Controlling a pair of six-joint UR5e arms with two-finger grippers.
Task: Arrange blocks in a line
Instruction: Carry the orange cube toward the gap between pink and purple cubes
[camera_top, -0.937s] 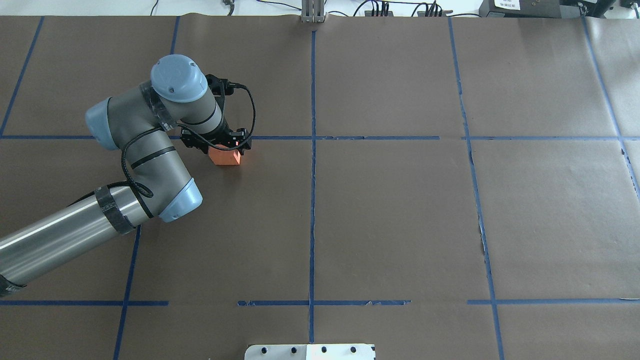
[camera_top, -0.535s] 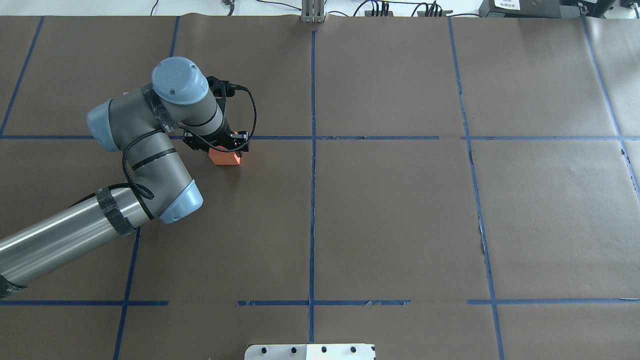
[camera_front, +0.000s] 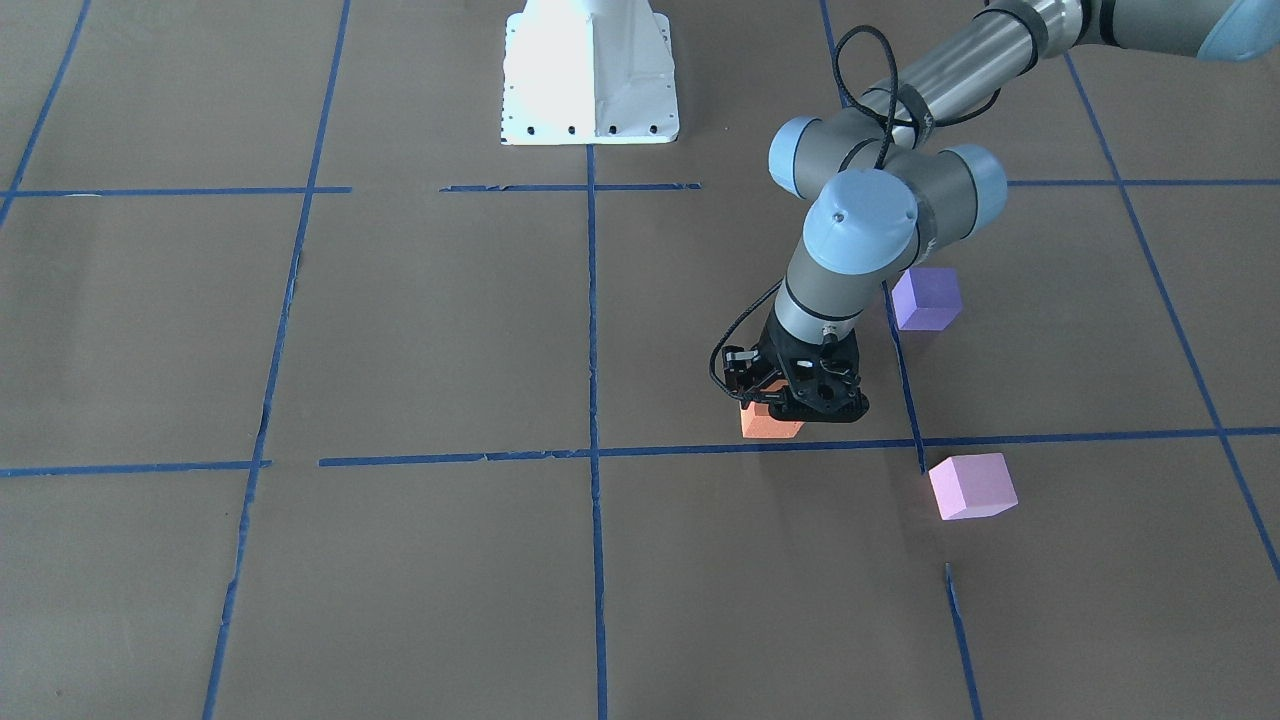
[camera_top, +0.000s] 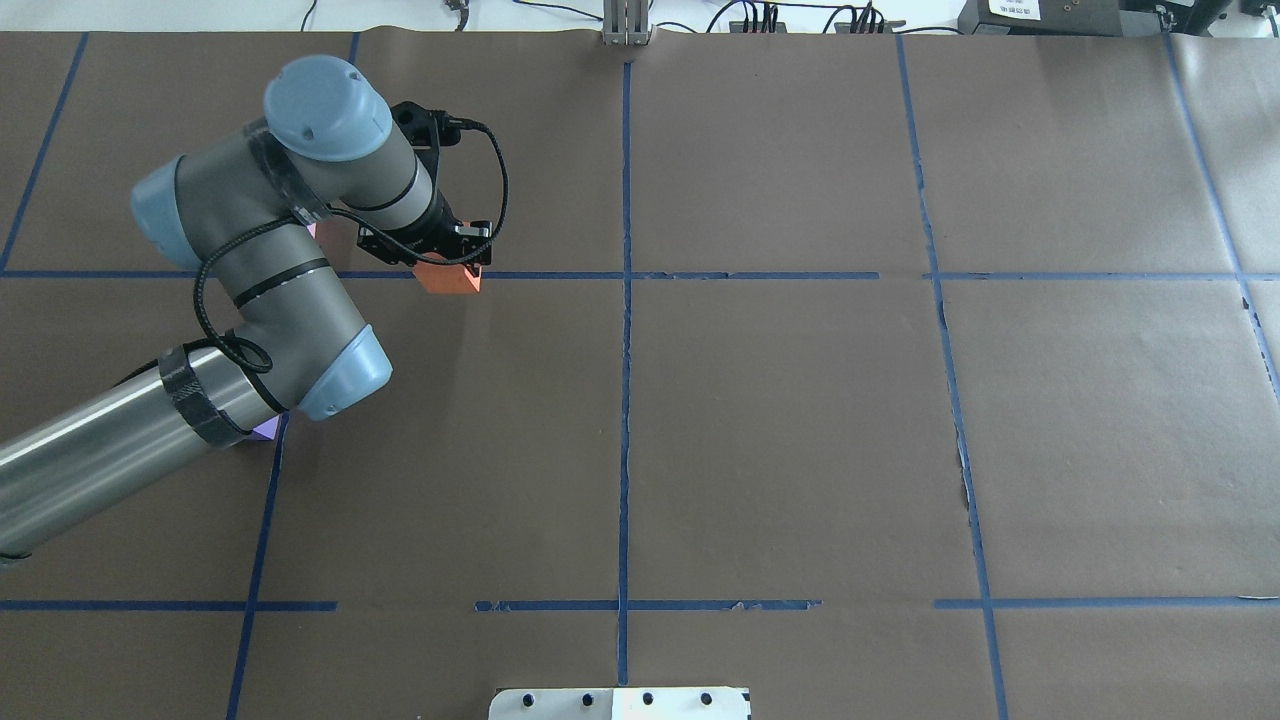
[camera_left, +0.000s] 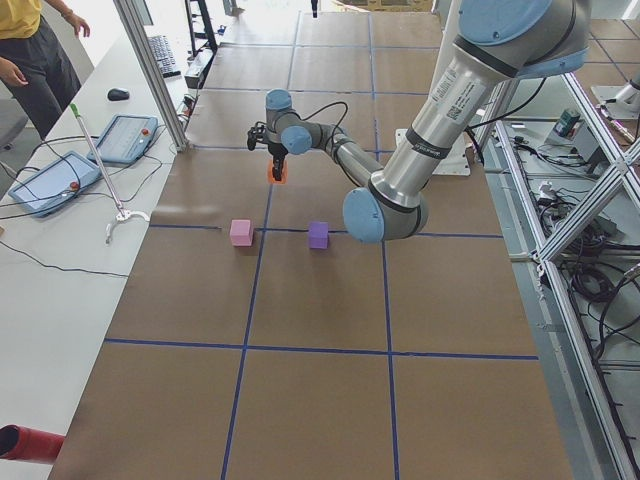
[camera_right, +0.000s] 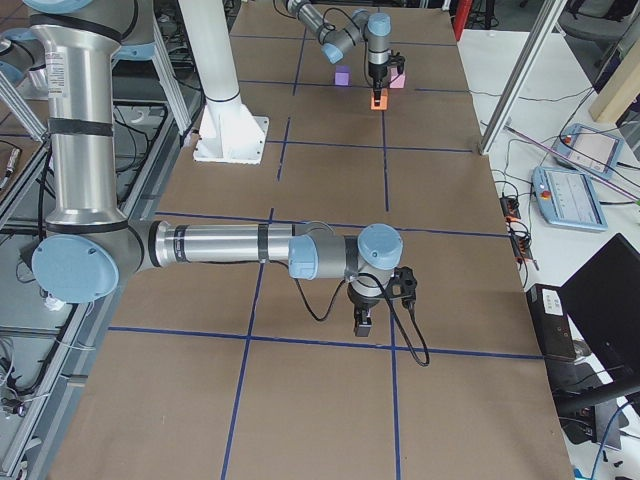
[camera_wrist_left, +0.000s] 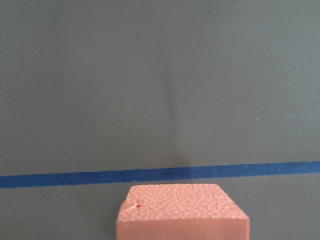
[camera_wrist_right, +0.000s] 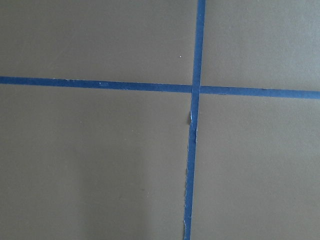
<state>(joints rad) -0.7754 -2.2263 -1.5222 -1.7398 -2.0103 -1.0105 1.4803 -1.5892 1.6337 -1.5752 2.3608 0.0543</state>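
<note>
My left gripper (camera_top: 447, 262) is shut on the orange block (camera_top: 451, 281) and holds it at the blue tape line, low over the paper. It shows in the front view (camera_front: 797, 402) with the orange block (camera_front: 768, 424) under the fingers. The block fills the bottom of the left wrist view (camera_wrist_left: 182, 212). The dark purple block (camera_front: 927, 298) sits beside the arm's wrist. The pink block (camera_front: 972, 486) lies just past the tape line. Both are mostly hidden under the arm in the overhead view. My right gripper (camera_right: 362, 322) shows only in the exterior right view; it is empty, but I cannot tell whether it is open.
The white robot base plate (camera_front: 590, 75) stands at the table's robot side. Blue tape lines (camera_top: 626, 400) divide the brown paper into squares. A person (camera_left: 30, 50) and tablets (camera_left: 55, 182) are beside the table's far edge.
My left arm has moved away from the robot with the orange block, from just short of the blue tape line to on it. The arm has also risen a little.
</note>
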